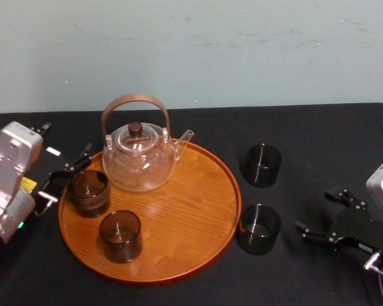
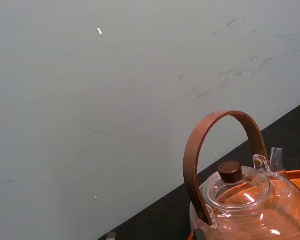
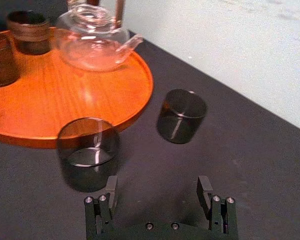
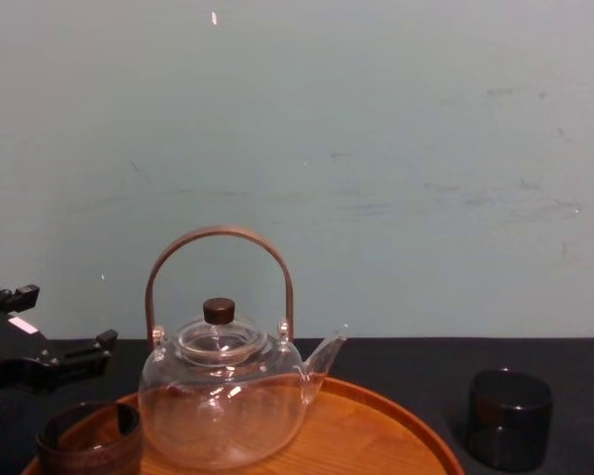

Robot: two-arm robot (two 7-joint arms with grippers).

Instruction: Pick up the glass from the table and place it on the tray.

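Observation:
Two dark glasses stand on the black table to the right of the tray: a nearer glass close to the rim, and a farther glass. The round orange-brown wooden tray carries a clear teapot and two more dark glasses. My right gripper is open low over the table, right of the nearer glass, with nothing between its fingers. My left gripper is open at the tray's left edge, beside the brown glass there.
The teapot's tall curved brown handle rises above the tray's back part. A pale wall closes off the table's far edge. Bare black cloth lies to the right of the two glasses.

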